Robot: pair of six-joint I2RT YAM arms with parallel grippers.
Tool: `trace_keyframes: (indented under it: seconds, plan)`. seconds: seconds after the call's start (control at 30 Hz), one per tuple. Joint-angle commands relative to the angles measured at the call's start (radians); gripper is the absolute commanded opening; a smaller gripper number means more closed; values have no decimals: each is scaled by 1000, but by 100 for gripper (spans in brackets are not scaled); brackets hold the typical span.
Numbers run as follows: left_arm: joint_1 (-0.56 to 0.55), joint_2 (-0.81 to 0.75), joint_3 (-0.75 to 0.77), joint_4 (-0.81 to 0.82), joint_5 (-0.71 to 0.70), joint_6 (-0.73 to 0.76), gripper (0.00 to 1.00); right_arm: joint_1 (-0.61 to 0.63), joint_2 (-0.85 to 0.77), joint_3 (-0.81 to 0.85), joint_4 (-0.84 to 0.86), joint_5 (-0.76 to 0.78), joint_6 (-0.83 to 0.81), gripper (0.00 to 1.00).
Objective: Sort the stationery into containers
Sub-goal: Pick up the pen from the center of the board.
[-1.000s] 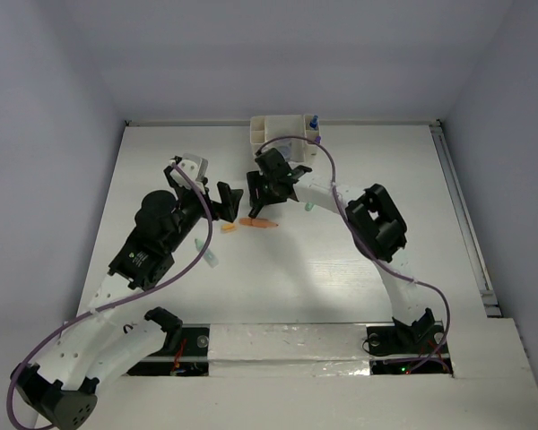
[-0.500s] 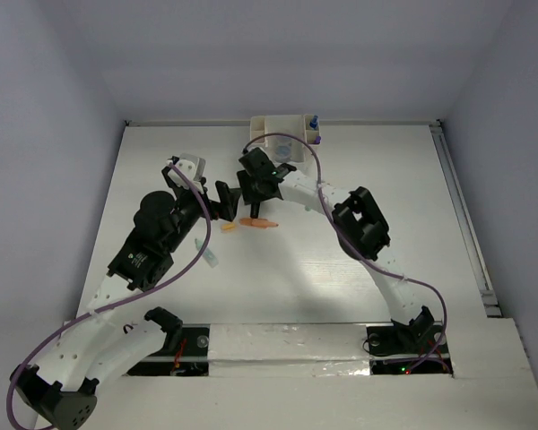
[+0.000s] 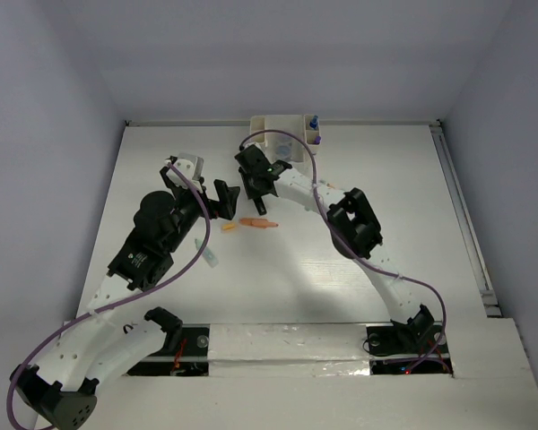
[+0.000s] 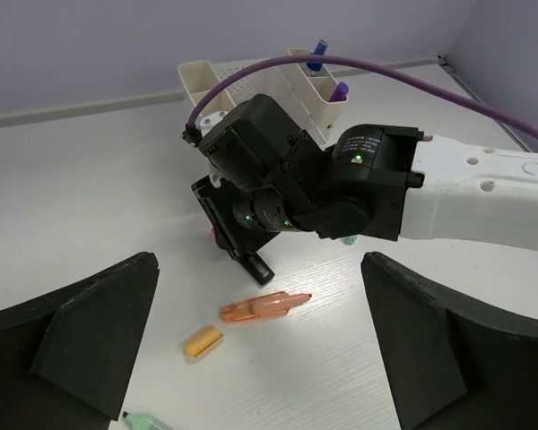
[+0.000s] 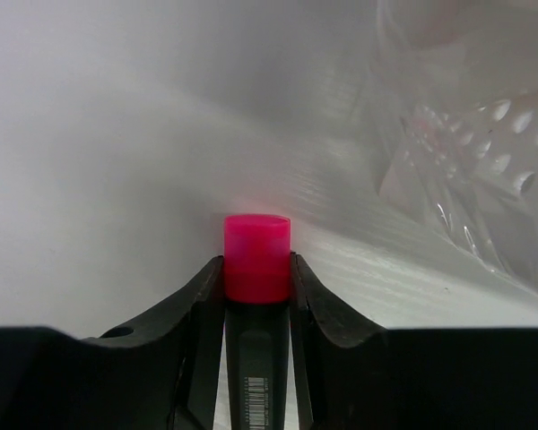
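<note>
- Fingers [image 5: 316, 300] of the right gripper [image 5: 257, 267] are clamped on the pink-black marker [image 5: 257, 242], its pink end protruding past the tips.
- Fingers [image 4: 90, 331] of the left gripper [image 4: 258, 260] stand wide apart, holding nothing.
- Both grippers hang close together, left of centre, toward the far edge of the tabletop [image 3: 386, 179].
- The white organizer [image 3: 282, 134] stands at the middle of the far edge.
- The orange marker [image 3: 258, 223] and a peach piece [image 3: 229, 227] lie flat near the tabletop's centre.

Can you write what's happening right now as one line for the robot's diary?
right jaws: shut on pink-capped marker | left jaws: open, empty | orange marker: loose on table | white organizer: at far edge
</note>
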Motion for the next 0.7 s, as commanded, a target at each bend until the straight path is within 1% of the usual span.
trace_keyframes:
  seconds: [0.0, 0.1, 0.13, 0.17, 0.27, 0.4, 0.43, 0.47, 0.5, 0.57, 0.6, 0.67]
  plan:
    - [-6, -7, 24, 23, -16, -9, 97, 0, 14, 15, 88, 1, 13, 10]
    - [-6, -1, 20, 23, -25, -10, 94, 0, -55, -17, 215, -53, 39, 9]
    - [-6, 8, 21, 23, -27, -10, 94, 0, -83, -61, 256, -62, 42, 9]
    - [-6, 13, 21, 23, -32, -10, 93, 0, -116, -94, 345, -73, 53, 9]
    - [-6, 30, 18, 25, -33, -16, 90, 0, -288, -200, 473, -103, 61, 8]
    - [-6, 50, 18, 34, -13, -38, 89, 0, -415, -313, 554, -151, 73, 9]
    - [-6, 60, 18, 35, -3, -47, 89, 0, -479, -342, 588, -160, 78, 9]
    - [19, 65, 18, 41, 16, -59, 85, 0, -512, -409, 634, -168, 91, 9]
    - [32, 70, 16, 66, 87, -88, 83, 0, -544, -440, 654, -179, 96, 9]
    - [62, 91, 20, 87, 158, -116, 78, 0, -626, -490, 689, -199, 117, 9]
    - [91, 100, 21, 95, 215, -131, 72, 0, -652, -534, 699, -203, 134, 10]
    - [114, 131, 20, 118, 263, -167, 66, 0, -718, -574, 735, -225, 160, 10]
